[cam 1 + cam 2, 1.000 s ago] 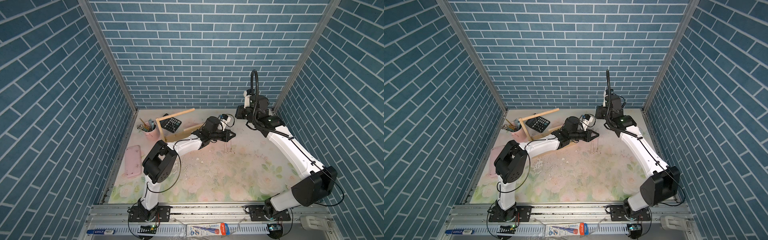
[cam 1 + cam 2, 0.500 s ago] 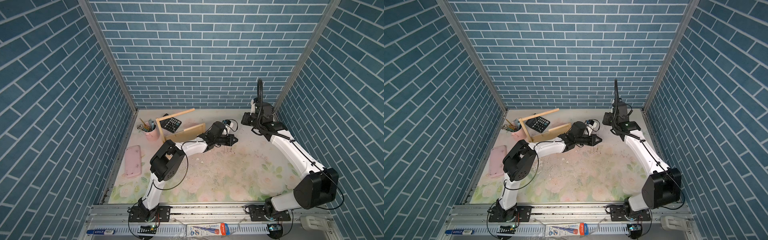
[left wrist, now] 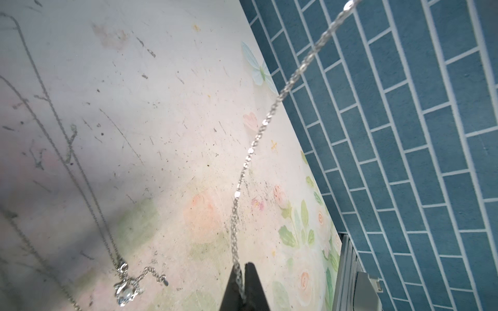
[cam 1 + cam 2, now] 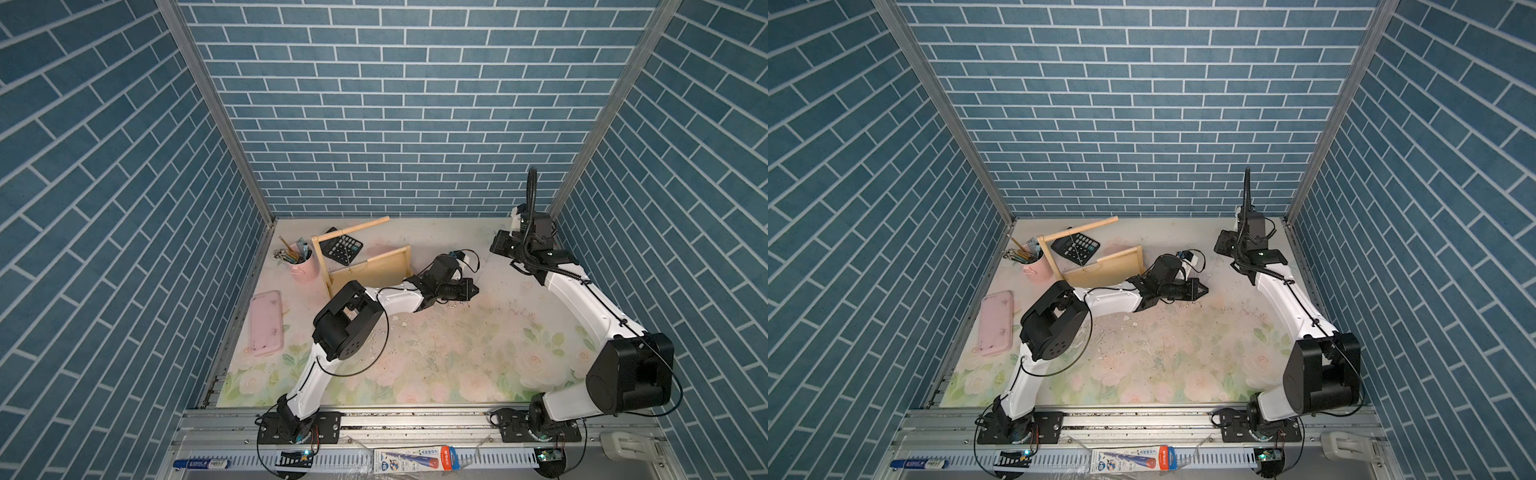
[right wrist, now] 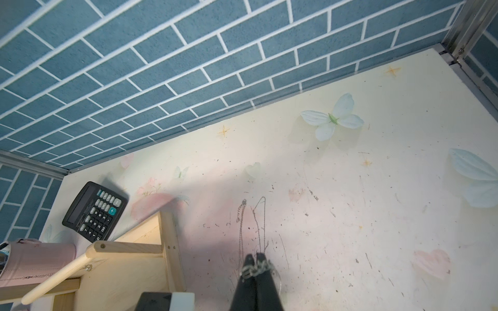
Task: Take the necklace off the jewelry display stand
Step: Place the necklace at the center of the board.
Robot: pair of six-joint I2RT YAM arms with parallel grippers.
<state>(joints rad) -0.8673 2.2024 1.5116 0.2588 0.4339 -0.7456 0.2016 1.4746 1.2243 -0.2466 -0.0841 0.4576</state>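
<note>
Near left on the flowered counter [image 4: 436, 357] lies a flat pink case [image 4: 267, 322] with rounded corners, no part of the job; at mid depth the left tool [image 3: 242, 269] is fully shut, its black tips pinching the necklace [image 3: 260, 129], a silver chain of small flat glinting links that runs off in a nearly straight line above the counter; just beside those tips a small silver pendant [image 3: 126, 292] with a pearl-like bead rests on the scuffed surface, hair-fine strands trailing from it; farther right the right tool [image 5: 255, 259] is shut too, heavier links draped over its tips and two fine strands looping out beyond them; far left, well apart from both tools, the jewelry stand [image 4: 374, 270] of pale smooth wood looks tipped off its base, one round dowel [image 4: 357, 227] slanting up; a pink cup [image 4: 305, 270] of pencils sits just beside it on the left, and a black calculator [image 4: 343, 248] lies on its far side

By my judgement the lift-off is done, the necklace being free of the stand, and the step in hand is laying it down; the next move calls for slack: bring the tools lower and closer, then open them gently, since so thin a chain knots or snags easily
</note>
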